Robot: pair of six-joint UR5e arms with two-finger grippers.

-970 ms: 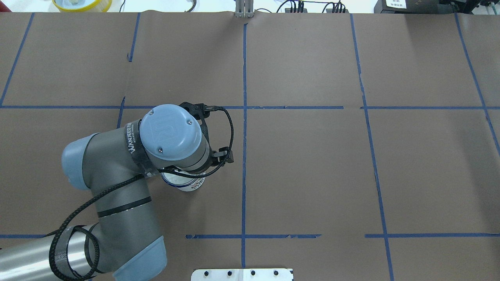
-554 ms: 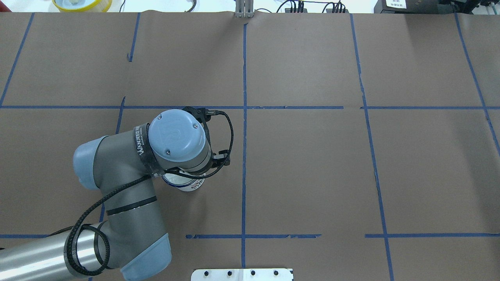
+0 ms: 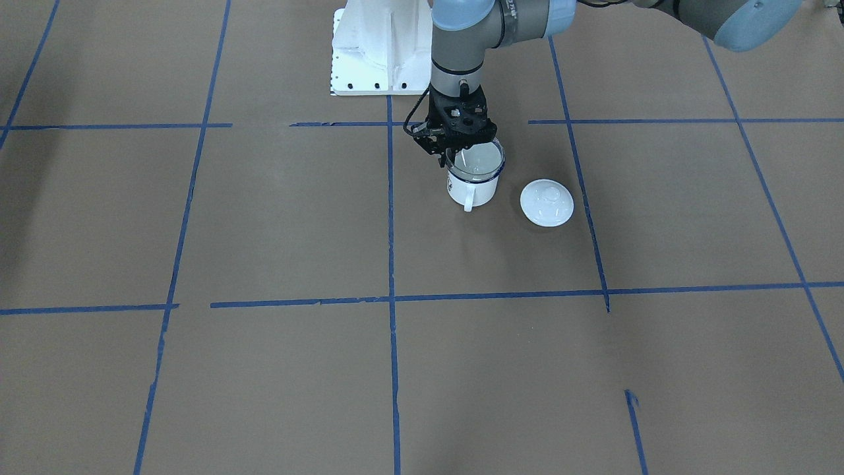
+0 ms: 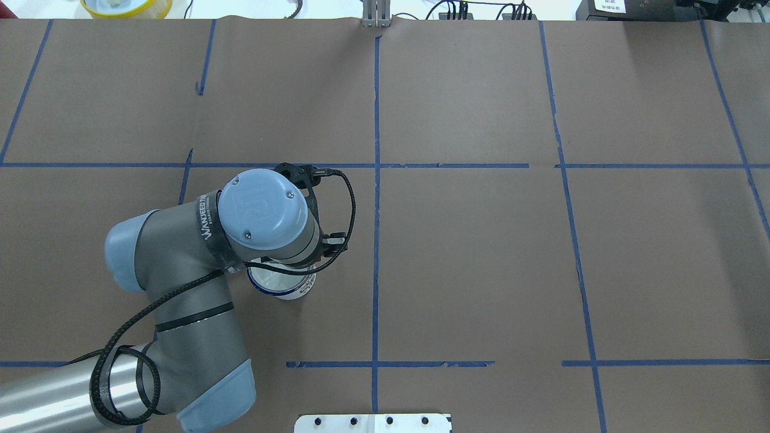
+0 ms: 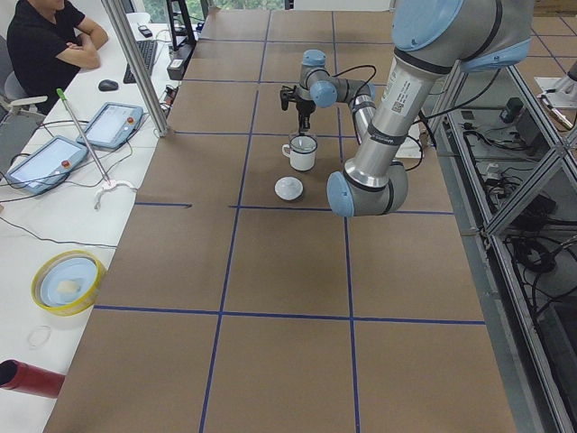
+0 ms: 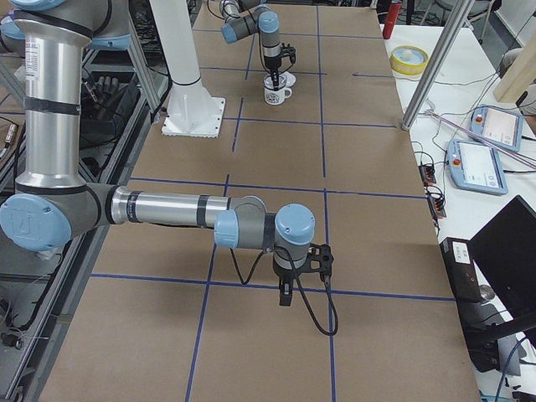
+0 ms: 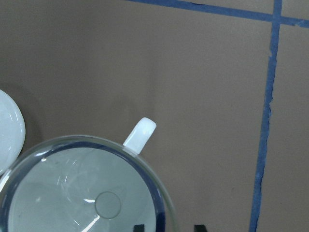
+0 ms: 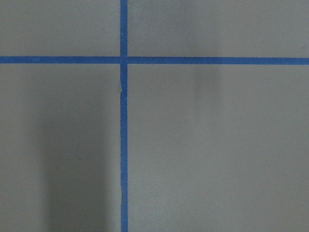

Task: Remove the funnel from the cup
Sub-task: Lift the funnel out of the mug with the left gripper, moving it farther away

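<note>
The cup (image 3: 473,190), a white mug with a blue rim, stands upright on the brown table, its handle (image 7: 140,135) pointing away from the robot. The clear funnel (image 3: 476,162) sits in it, its wide rim a little above the mug's rim; it also shows in the left wrist view (image 7: 87,193). My left gripper (image 3: 450,157) points straight down at the funnel's edge. In the left wrist view its fingertips (image 7: 138,227) stand apart, one on each side of the funnel rim. My right gripper (image 6: 285,295) hangs over bare table far away; it is wide open and empty.
A white domed lid (image 3: 546,202) lies on the table close beside the cup, on my left arm's side. The robot's white base plate (image 3: 376,59) is behind the cup. Blue tape lines cross the brown table cover.
My left wrist shifted a little right and down over the cup, then back left. The cup has stayed about where it was.
</note>
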